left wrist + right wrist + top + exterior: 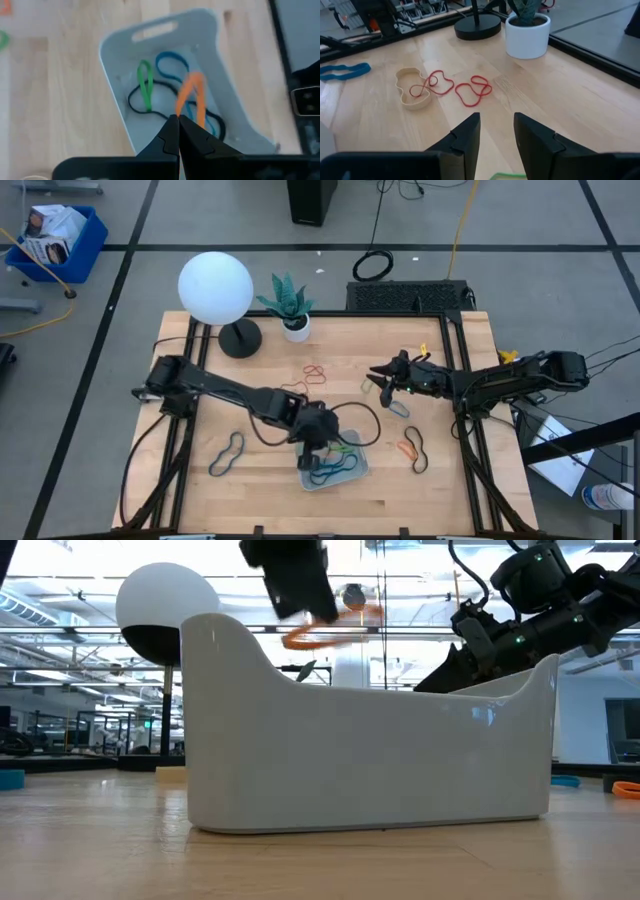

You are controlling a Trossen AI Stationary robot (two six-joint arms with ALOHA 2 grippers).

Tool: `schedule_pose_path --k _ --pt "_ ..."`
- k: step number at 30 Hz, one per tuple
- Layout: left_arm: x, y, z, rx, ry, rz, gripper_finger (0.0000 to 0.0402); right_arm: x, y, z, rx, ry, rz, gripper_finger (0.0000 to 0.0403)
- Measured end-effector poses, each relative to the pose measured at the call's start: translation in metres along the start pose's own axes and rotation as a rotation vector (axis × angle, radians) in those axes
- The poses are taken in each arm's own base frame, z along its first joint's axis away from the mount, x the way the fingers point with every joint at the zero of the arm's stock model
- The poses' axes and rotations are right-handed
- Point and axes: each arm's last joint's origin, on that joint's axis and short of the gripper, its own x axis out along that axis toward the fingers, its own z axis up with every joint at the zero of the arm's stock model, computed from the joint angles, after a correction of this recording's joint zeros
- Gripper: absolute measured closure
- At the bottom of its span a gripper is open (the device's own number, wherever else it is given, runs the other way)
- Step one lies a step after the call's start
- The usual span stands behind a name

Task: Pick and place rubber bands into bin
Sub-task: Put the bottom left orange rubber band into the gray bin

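From above, the left gripper (322, 442) hangs over the bin (358, 471). From table height, an orange rubber band (330, 628) dangles above it. The left wrist shows fingers pinched on that band. The right gripper (496, 131) is parted, empty, facing red bands (472, 91).

Left claw (322, 442) blocks bin (358, 471) top; lamp (216, 288), plant (288, 302) crowd far edge.

I count one pale grey-blue shallow plastic bin (120, 65); inside it lie one green rubber loop (145, 85), one blue loop (171, 63) and one black loop (137, 106). One orange loop (191, 92) hangs from my left claw (178, 127). Two red loops (474, 91) lie on the desk (580, 105).
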Motion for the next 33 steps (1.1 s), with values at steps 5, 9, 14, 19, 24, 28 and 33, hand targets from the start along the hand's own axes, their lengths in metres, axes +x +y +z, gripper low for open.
schedule_pose_path --k 5,9,14,19,24,28,33 --pt "0.03 0.003 -0.006 -0.024 0.075 0.013 0.0398 0.0 0.0 -0.001 -0.003 0.012 -0.003 0.0289" --pt "0.046 0.005 -0.011 -0.06 0.118 0.018 0.0398 0.0 0.0 -0.001 -0.004 0.015 -0.004 0.0289" --pt "0.054 0.006 -0.013 -0.084 0.131 0.022 0.0398 0.0 -0.001 -0.002 -0.005 0.02 -0.005 0.0289" --pt "0.055 0.006 -0.012 -0.09 0.123 0.029 0.0389 0.0 -0.001 -0.004 -0.01 0.038 -0.009 0.0289" --pt "0.055 0.006 -0.012 -0.09 0.121 0.03 0.0384 0.0 -0.001 -0.004 -0.01 0.038 -0.009 0.0289" --pt "0.055 0.006 -0.012 -0.09 0.122 0.029 0.0395 0.0 -0.001 -0.004 -0.01 0.038 -0.009 0.0289" --pt "0.055 0.006 -0.012 -0.09 0.122 0.03 0.0388 0.0 -0.001 -0.004 -0.01 0.037 -0.008 0.0289"
